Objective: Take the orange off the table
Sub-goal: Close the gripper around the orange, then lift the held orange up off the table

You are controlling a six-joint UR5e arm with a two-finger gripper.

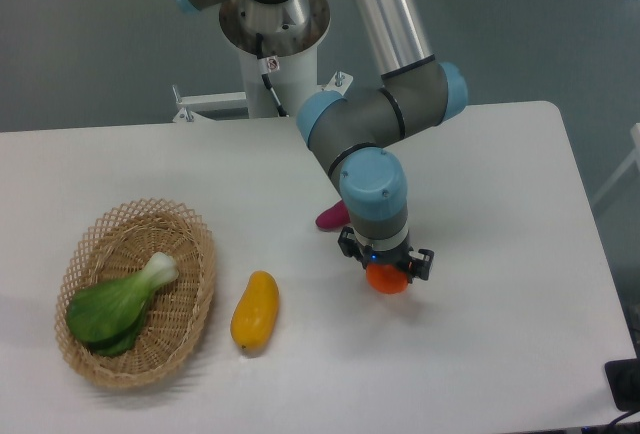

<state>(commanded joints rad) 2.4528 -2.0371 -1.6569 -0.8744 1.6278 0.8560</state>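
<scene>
Camera view: the orange, a smooth bright ball, sits clamped in the gripper over the table, a plain white top with rounded corners above grey floor. A purple sweet potato peeks out behind the arm. Left lie a yellow mango and a woven wicker basket holding leafy greens. No writing is readable.

Four foods and a woven basket.
A wicker basket at left holds a green bok choy. Beside it lies a yellow mango. Farther right, a purple sweet potato shows partly.
</scene>
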